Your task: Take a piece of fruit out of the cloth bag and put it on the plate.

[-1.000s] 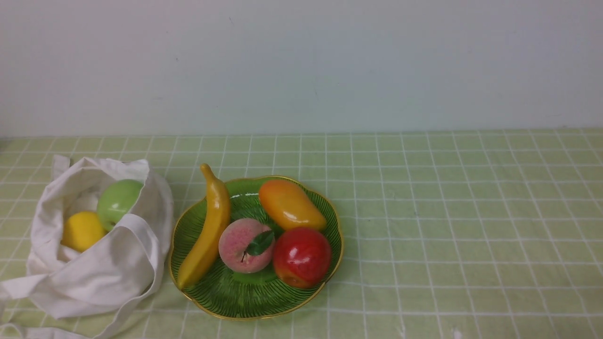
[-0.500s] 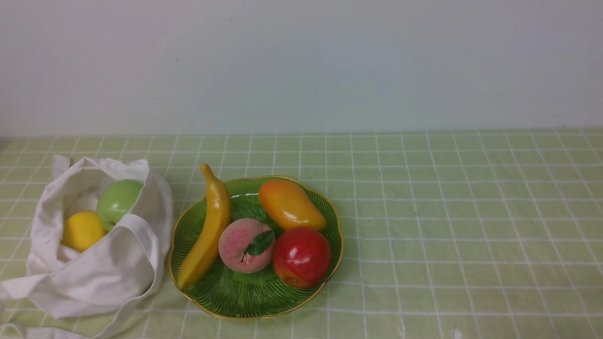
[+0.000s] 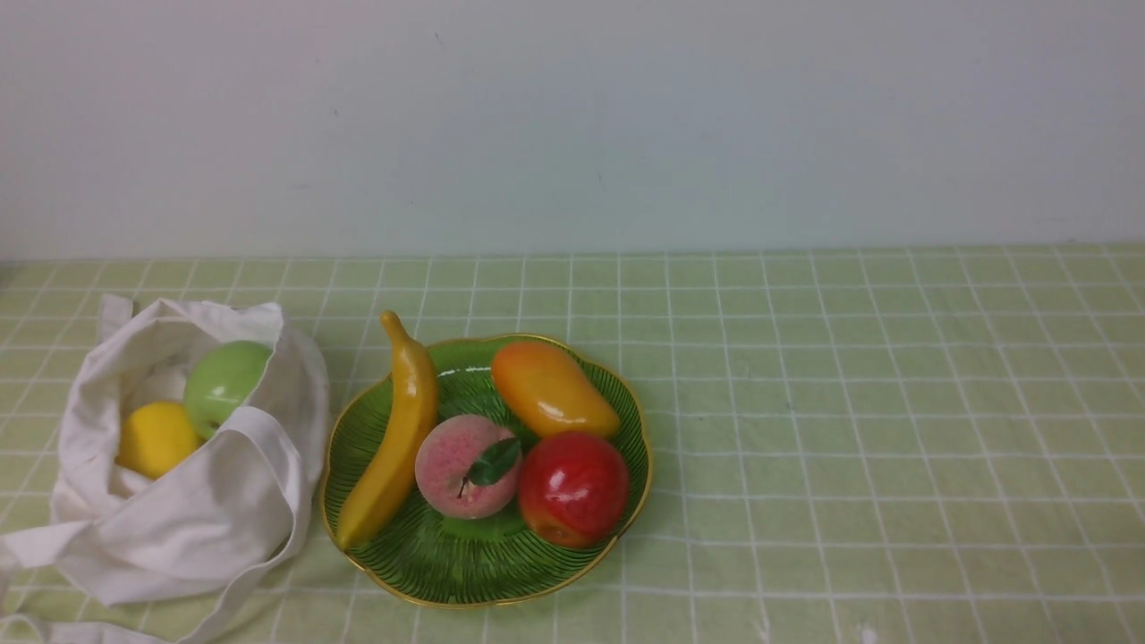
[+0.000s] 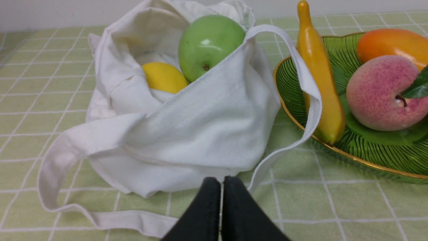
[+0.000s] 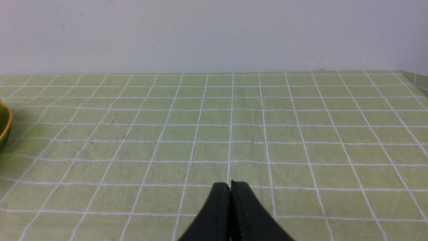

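Observation:
The yellow banana [image 3: 394,438] lies along the left side of the green gold-rimmed plate [image 3: 447,572], its stem poking past the far rim. In the left wrist view the banana [image 4: 319,77] rests against the plate's [image 4: 367,160] edge, beside the white cloth bag [image 4: 200,134]. The cloth bag [image 3: 206,510] slumps open at the table's left. My left gripper [image 4: 221,182] is shut and empty, its tips just short of the bag's near fold. My right gripper [image 5: 230,185] is shut and empty over bare tablecloth. Neither arm shows in the front view.
A green apple [image 3: 224,380] and a lemon [image 3: 156,436] sit inside the bag. A mango [image 3: 553,389], a peach [image 3: 465,465] and a red apple [image 3: 572,487] share the plate. A loose bag strap [image 4: 100,217] trails over the green checked cloth near the left gripper.

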